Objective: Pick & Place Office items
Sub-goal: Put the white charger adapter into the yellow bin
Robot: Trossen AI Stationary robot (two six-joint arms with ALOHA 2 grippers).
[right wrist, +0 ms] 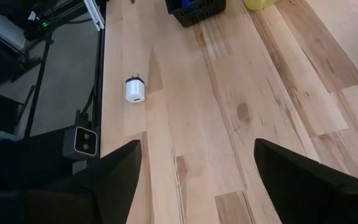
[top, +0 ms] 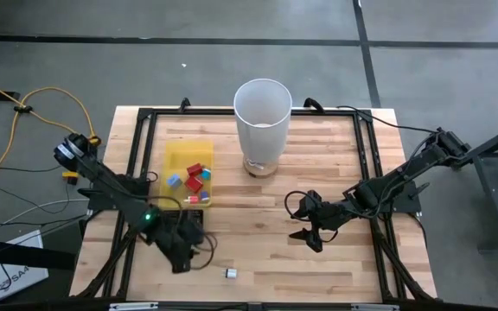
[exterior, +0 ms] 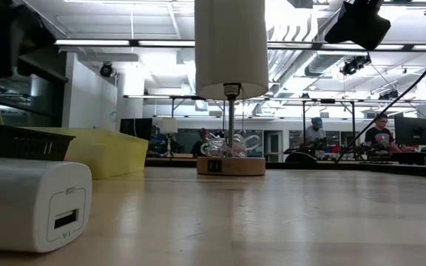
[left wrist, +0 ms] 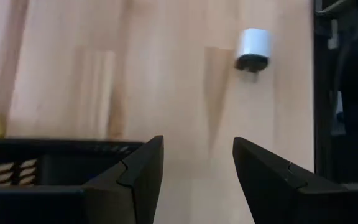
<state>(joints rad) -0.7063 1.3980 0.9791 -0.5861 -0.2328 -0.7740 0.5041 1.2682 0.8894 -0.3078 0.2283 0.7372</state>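
White plastic fills the nearest corner of the low view: a small USB wall charger (exterior: 28, 203) lies on the pale wooden surface (top: 318, 250) near its front edge, port facing outward. From above it is a tiny white block (top: 230, 273), alone and well apart from everything else. It looks light, rigid and smooth-sided, so it may slip; the flat broad faces seem the best place to grip, clear of the prongs at one end.

Just beyond it, the left pincer (top: 182, 252) hovers over a black mesh tray (left wrist: 55, 155), its two dark fingers (left wrist: 135, 177) standing apart with nothing between them. The charger shows ahead of it in the left wrist view (left wrist: 253, 48).

Across the surface, the right pincer (top: 311, 229) hangs over bare wood, also spread wide and empty.

Farther back sits a yellow tray (top: 184, 160) holding the other office items (top: 194, 181): small red and blue pieces, hard-looking and light, best pinched across their short sides. Some lie touching one another, which could make a single pick awkward.

To the right of the yellow tray stands a tall white cylindrical lamp (top: 263, 121) on a round wooden base (exterior: 230, 165).

Beyond the surface, a bright workshop with ceiling lights, benches and seated people far off.
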